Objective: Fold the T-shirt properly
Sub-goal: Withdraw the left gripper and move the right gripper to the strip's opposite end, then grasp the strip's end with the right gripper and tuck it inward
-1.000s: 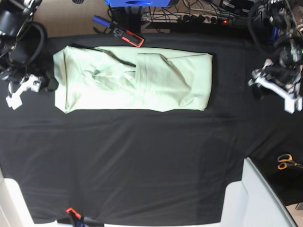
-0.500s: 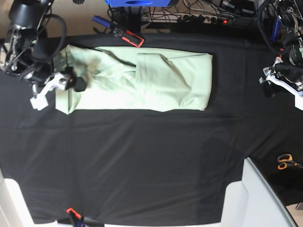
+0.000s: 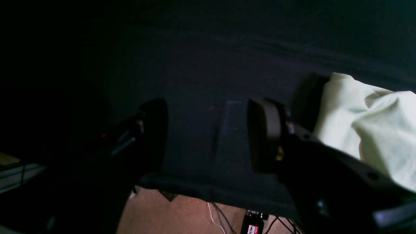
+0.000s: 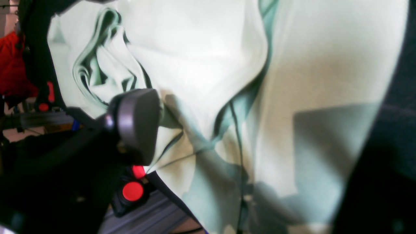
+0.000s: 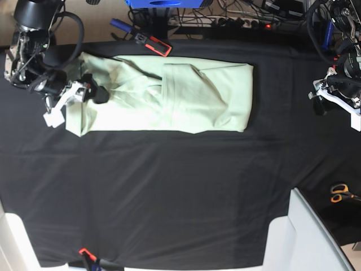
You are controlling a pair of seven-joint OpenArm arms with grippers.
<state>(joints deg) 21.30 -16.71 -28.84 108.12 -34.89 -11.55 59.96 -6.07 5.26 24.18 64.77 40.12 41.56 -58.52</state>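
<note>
One shirt (image 5: 169,96), folded into a long band, lies across upper left of the bench (image 5: 180,192); collar and buttons hidden in folds. Right gripper (image 5: 84,93) over its left end, only one pad visible, grasp cannot be told. Left gripper (image 3: 208,133) parted, empty, off the shirt's right end.

Spread over the far half of the table (image 5: 169,192), nearer its left end in the base view: the T-shirt (image 5: 169,99), folded into a long band. Over the shirt's left end, the right gripper (image 5: 84,93). Well apart from the shirt's right end, by the right table edge, the left gripper (image 5: 333,96). Just behind the shirt's far edge, a clamp. Off the table at the near right, scissors (image 5: 340,193).
</note>
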